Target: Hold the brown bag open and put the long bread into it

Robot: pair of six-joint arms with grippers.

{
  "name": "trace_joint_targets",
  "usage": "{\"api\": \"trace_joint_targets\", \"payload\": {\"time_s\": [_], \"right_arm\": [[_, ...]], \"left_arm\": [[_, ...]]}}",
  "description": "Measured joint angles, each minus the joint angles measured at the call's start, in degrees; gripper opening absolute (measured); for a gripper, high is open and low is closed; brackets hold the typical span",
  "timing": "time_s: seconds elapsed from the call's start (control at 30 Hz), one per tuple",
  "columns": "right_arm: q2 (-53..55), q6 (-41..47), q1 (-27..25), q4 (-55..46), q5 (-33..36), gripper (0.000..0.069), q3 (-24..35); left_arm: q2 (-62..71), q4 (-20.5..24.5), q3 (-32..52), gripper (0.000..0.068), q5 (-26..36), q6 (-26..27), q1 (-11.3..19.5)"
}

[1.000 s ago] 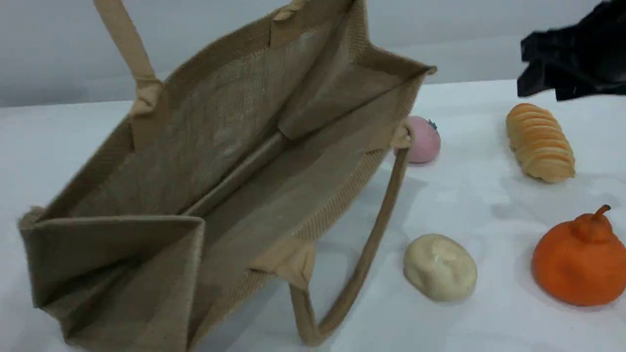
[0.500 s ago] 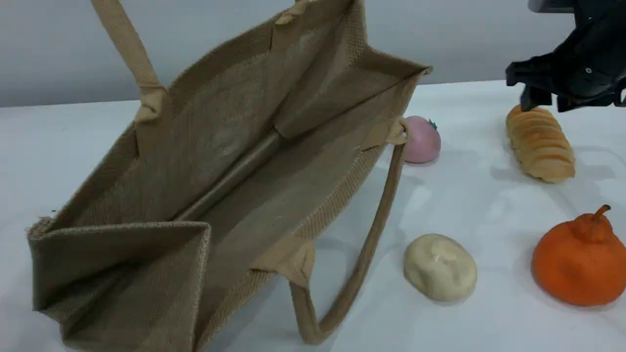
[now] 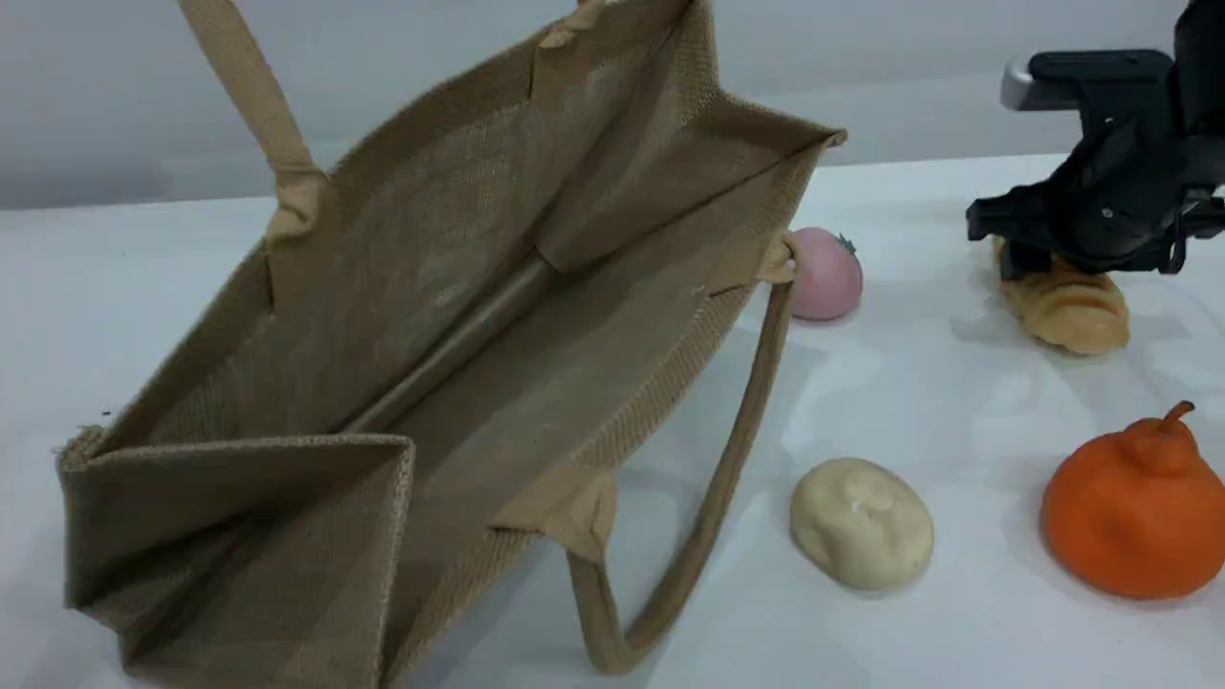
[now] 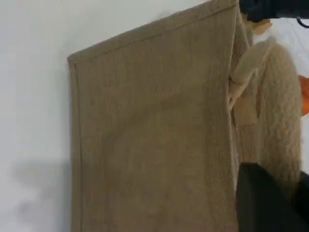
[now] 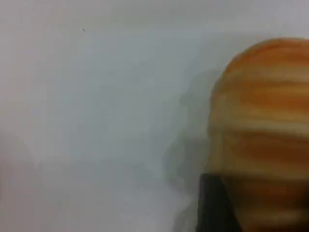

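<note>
The bag (image 3: 459,316) is seen standing on the white table (image 3: 938,402), tilted, with its mouth held wide open toward the scene camera. One beige handle (image 3: 254,105) is pulled upward out of the top edge of the scene view, while the other handle (image 3: 699,517) hangs down the near side and rests on the table. In the left wrist view the outer side of the bag (image 4: 149,145) is shown from above, and the raised handle (image 4: 277,111) is seen running down to the left end effector (image 4: 268,203) at the bottom edge; the end effector is pressed together on that handle.

The bread (image 3: 1067,306) lies on the table at the far right, well apart from the bag. The right end effector (image 3: 1038,254) is seen low over the bread's far end, covering that end in the scene view, with the jaws spread. In the right wrist view the ridged orange-brown top of the bread (image 5: 263,125) fills the right side, with a dark fingertip (image 5: 215,205) just beside it at the bottom edge. Whether the fingers touch the bread cannot be told.

A pink ball (image 3: 828,273) sits just beside the bag's far corner. A cream bun (image 3: 861,522) lies near the hanging handle, and an orange pumpkin-shaped item (image 3: 1134,507) is seen at the right edge, nearer than the bread.
</note>
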Motion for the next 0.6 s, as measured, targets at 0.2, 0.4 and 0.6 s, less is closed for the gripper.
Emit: {"api": "trace_joint_targets", "payload": {"time_s": [0.2, 0.4, 0.6], "right_arm": [[0.69, -0.05, 0.05, -0.01, -1.69, 0.0246, 0.05], [0.04, 0.12, 0.05, 0.28, -2.97, 0.0127, 0.14], [-7.07, 0.23, -0.15, 1.25, -10.13, 0.0102, 1.92]], "left_arm": [[0.00, 0.00, 0.00, 0.0087, 0.46, 0.00, 0.00], [0.88, 0.00, 0.00, 0.0087, 0.46, -0.05, 0.00], [2.31, 0.06, 0.04, 0.0087, 0.46, -0.05, 0.00]]}}
